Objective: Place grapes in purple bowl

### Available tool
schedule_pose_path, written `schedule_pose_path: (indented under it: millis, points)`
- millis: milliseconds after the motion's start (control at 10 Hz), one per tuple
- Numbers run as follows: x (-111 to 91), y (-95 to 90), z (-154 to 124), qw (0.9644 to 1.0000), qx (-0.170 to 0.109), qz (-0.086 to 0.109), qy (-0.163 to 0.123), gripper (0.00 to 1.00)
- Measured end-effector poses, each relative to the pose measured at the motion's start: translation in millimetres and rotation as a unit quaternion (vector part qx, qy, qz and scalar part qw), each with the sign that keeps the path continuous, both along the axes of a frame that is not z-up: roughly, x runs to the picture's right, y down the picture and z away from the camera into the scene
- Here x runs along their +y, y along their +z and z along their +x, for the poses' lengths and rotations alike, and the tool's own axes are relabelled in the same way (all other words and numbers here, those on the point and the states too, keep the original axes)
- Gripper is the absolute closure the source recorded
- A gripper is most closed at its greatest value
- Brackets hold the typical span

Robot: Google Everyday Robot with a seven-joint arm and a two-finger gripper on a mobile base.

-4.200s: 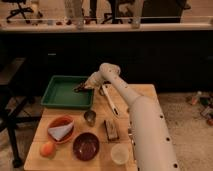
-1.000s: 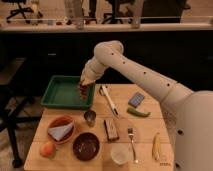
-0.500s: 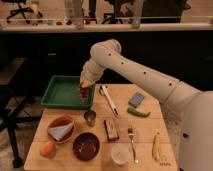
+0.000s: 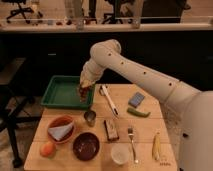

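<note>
My gripper [image 4: 83, 90] hangs over the right rim of the green tray [image 4: 60, 92], pointing down. It is shut on the grapes [image 4: 83, 93], a small dark reddish cluster between the fingers, lifted off the tray floor. The purple bowl [image 4: 86, 146] sits empty near the table's front edge, well below the gripper and slightly to its right in the picture.
An orange bowl with a grey cloth [image 4: 61, 129] and an orange fruit [image 4: 47, 149] lie left of the purple bowl. A metal cup [image 4: 90, 117] stands between tray and bowl. A white cup [image 4: 120, 153], snack bar [image 4: 111, 129], fork [image 4: 132, 142], banana [image 4: 156, 146], brush [image 4: 110, 100], blue sponge [image 4: 136, 99] and green pepper [image 4: 138, 112] lie to the right.
Since the oldest frame the arm has risen from inside the tray with the grapes in the gripper. Over the last second it has barely moved.
</note>
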State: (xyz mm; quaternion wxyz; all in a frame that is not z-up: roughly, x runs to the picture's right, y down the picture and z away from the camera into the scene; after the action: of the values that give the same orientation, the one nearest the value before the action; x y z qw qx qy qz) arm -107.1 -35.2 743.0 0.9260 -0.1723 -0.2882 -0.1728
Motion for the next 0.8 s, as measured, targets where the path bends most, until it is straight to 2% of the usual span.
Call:
schedule_pose_path:
  millis: [200,300,500,800]
  points:
    - [1.3,0.7,0.8,1.0,0.0,-0.003,-0.008,1.0]
    - [4.7,-1.8,-4.7,0.9995,-0.006,-0.007,-0.03,1.0]
    - [23.6,-14.6,-12.0,0.9946,-0.019,-0.023,-0.099,1.0]
    - [42.2,-31.8,-20.4,0.9855,-0.037,-0.032,-0.163,1.0]
